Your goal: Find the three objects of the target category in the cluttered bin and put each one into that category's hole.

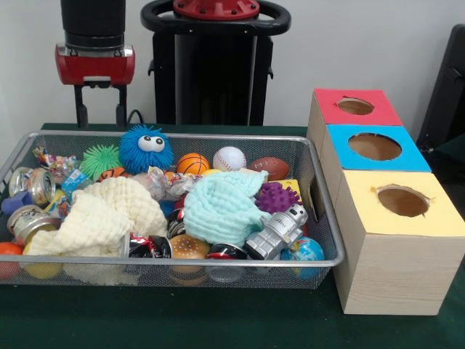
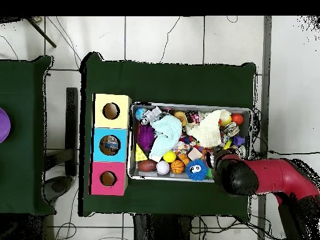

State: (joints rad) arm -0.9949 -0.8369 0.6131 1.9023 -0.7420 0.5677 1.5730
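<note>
The wire-mesh bin [image 1: 182, 259] sits on the green table and is full of toys, cloths and cans. My gripper [image 1: 101, 115] hangs open and empty above the bin's back left corner. Below it lie a crumpled multicolour wrapper [image 1: 52, 161] and a blue-printed one [image 1: 73, 182]. Another clear crumpled wrapper [image 1: 161, 182] lies mid-bin, beside the cream cloth. The red-topped box's hole [image 1: 355, 106] is at the back right, past the bin's end. In the overhead view the arm [image 2: 236, 175] covers the gripper at the bin's [image 2: 187, 105] corner, and the red box's hole [image 2: 108, 179] is at the left.
The blue-topped box [image 1: 374, 146] and the yellow-topped box [image 1: 402, 201] stand in a row in front of the red one. A cream cloth [image 1: 102, 214] and a mint cloth [image 1: 220, 207] cover parts of the bin. A blue fuzzy ball [image 1: 145, 147], crushed cans [image 1: 33, 185] and a silver robot toy [image 1: 276, 233] lie among the clutter.
</note>
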